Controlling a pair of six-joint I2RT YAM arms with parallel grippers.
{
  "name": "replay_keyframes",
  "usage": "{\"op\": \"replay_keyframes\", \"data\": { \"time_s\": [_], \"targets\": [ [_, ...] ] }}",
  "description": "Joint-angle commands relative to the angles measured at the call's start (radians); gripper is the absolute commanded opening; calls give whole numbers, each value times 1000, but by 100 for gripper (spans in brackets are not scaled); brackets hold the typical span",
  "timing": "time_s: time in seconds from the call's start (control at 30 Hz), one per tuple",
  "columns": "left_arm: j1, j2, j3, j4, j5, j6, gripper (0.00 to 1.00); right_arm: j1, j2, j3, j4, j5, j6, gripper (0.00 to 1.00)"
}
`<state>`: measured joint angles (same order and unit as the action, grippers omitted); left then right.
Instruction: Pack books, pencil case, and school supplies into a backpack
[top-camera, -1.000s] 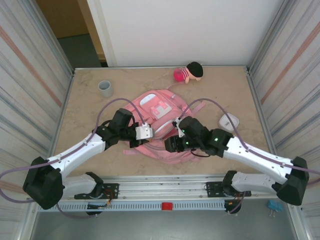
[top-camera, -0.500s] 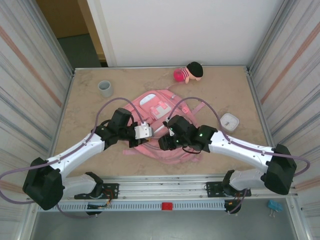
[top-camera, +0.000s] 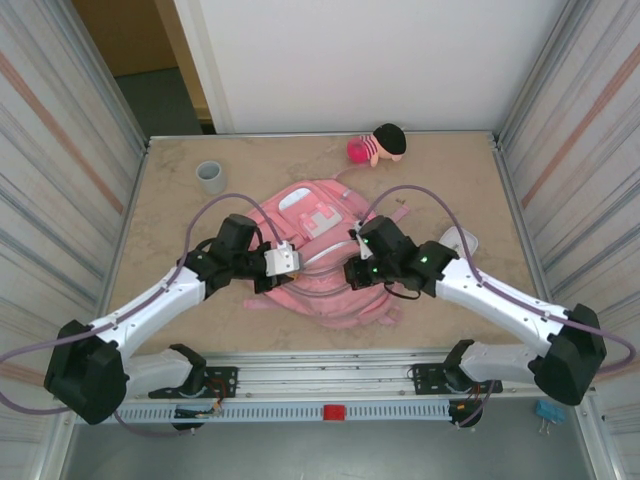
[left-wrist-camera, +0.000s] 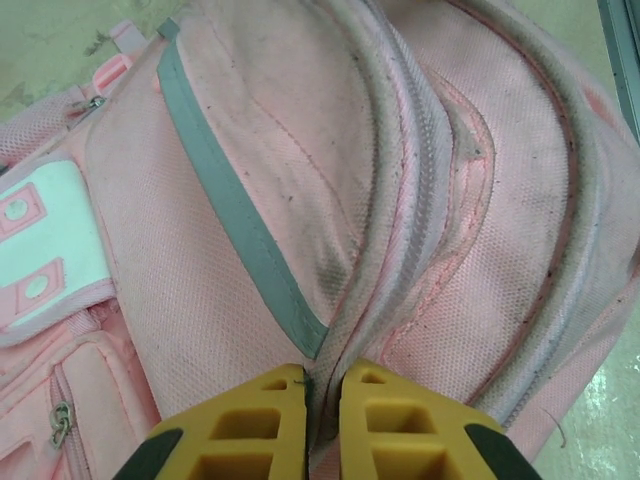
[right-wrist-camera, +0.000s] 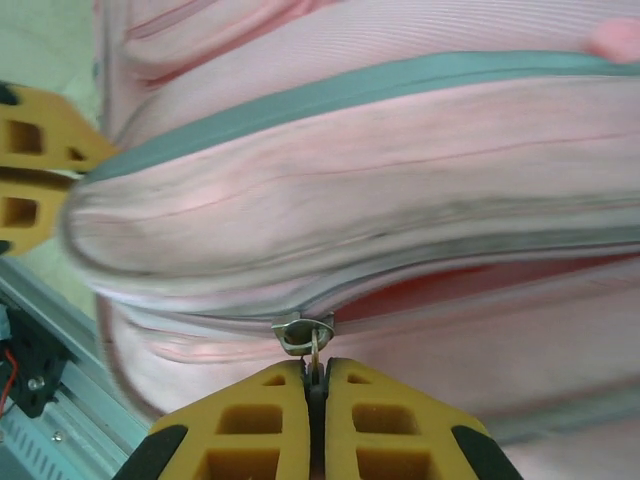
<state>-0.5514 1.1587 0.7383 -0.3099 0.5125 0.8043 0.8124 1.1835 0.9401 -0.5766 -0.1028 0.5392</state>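
Right gripper (right-wrist-camera: 315, 374): we see the yellow fingers pressed together on the metal zipper pull (right-wrist-camera: 305, 334), nothing else in the grip.
Left gripper (left-wrist-camera: 322, 384): fingers nearly touching. We read it as pinching the zip seam of the backpack (left-wrist-camera: 250, 130), with fabric running down between them.
Backpack position: flat on the table (top-camera: 160, 230) at mid-table, between the two arms, with both grippers on its near half.
Zip: we see a darker red slit along it, right of the pull. We cannot tell what is inside.
Around: grey cup (top-camera: 211, 176) at far left, well apart. Pink doll (top-camera: 377, 146) by the back wall. White box (top-camera: 462, 236) just right of the backpack.
In the way: from the top view both wrists and their cables cover the backpack's middle. The right arm overlaps the white box's near edge.
Hard to see: the right wrist view is blurred at left, and the left gripper's fingers are cut off at its edge.
Counts: we count two grippers, one backpack, one cup, one doll, one white box.
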Motion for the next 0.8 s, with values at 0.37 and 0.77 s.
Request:
{"op": "replay_keyframes", "data": {
  "time_s": [0.37,0.77],
  "targets": [
    [165,21,36,-106,-239,-87,23,117,117,22,209,-153,80,0],
    [110,-229,-18,-135,60,-93,76,192,231,105,290,-141,117,0]
  ]
}}
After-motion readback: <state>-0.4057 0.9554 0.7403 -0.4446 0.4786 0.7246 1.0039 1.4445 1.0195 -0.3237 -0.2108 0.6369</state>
